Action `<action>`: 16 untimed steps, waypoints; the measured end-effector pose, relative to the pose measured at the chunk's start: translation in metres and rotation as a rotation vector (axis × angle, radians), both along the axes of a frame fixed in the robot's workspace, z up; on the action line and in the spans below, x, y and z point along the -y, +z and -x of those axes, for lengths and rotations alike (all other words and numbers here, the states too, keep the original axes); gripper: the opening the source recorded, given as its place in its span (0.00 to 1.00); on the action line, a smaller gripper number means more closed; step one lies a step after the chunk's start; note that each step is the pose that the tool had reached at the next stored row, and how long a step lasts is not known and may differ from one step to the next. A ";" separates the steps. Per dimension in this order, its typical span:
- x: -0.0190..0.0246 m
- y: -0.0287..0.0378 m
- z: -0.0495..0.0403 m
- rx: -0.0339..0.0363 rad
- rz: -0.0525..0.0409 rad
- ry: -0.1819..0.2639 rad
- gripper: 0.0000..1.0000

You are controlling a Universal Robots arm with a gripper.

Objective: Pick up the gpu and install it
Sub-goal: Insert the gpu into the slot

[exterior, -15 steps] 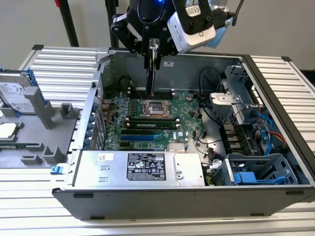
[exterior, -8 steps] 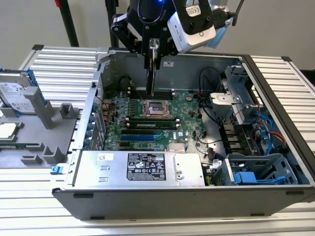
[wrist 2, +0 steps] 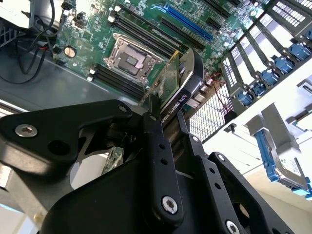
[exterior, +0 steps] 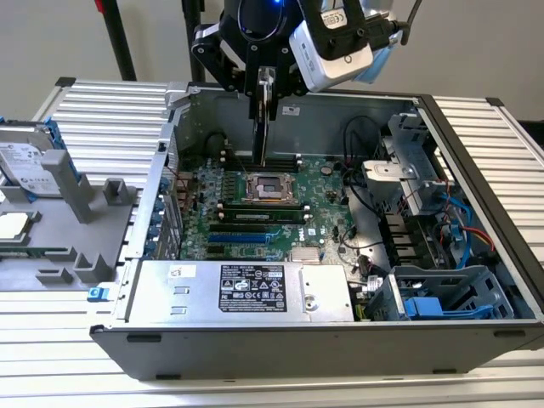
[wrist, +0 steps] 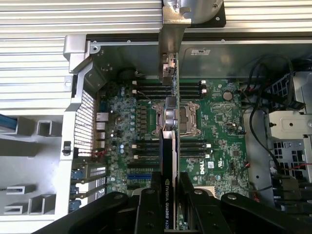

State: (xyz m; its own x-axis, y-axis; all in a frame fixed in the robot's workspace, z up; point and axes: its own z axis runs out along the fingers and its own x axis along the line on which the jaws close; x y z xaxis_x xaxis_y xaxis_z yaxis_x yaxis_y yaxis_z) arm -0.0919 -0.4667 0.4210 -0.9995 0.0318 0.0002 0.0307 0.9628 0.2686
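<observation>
My gripper [exterior: 265, 92] hangs over the open computer case [exterior: 170, 127], shut on the gpu [exterior: 263, 136]. The card is held edge-on and upright, its lower edge above the motherboard [exterior: 331, 200] near the square CPU socket [exterior: 270, 187]. In the second wrist view the gripper [wrist 2: 168, 117] pinches the gpu [wrist 2: 170, 80], green board on one side and black shroud on the other. In the first wrist view the gripper [wrist: 168, 197] holds the gpu [wrist: 167, 161] across the socket, with its silver bracket [wrist: 168, 44] at the far end. The blue slots [exterior: 242, 229] lie bare, nearer the power supply.
A silver power supply [exterior: 242, 289] lines the case's near side. On the exterior view's right stand a drive cage [exterior: 408, 170] and loose cables [exterior: 463, 225]. To the left of the case, a grey fixture [exterior: 81, 212] holds a hard drive [exterior: 25, 161]. Memory sticks [exterior: 263, 212] flank the socket.
</observation>
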 end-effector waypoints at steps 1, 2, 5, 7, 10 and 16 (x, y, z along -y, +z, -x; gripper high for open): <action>0.0000 0.0000 0.0000 0.0000 0.0000 0.000 0.00; 0.0000 0.0000 0.0000 0.0000 0.0000 0.000 0.00; -0.0001 0.0000 -0.0016 -0.0001 0.0001 0.000 0.00; 0.0000 0.0000 -0.0035 -0.0001 0.0000 0.000 0.00; 0.0000 0.0000 -0.0047 -0.0001 0.0001 0.000 0.00; 0.0000 0.0000 -0.0051 -0.0001 0.0001 0.000 0.00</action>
State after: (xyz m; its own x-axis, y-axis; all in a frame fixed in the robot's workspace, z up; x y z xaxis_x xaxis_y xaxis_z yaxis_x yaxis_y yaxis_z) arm -0.0869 -0.4667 0.4210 -0.9995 0.0317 0.0003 0.0307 0.9628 0.2685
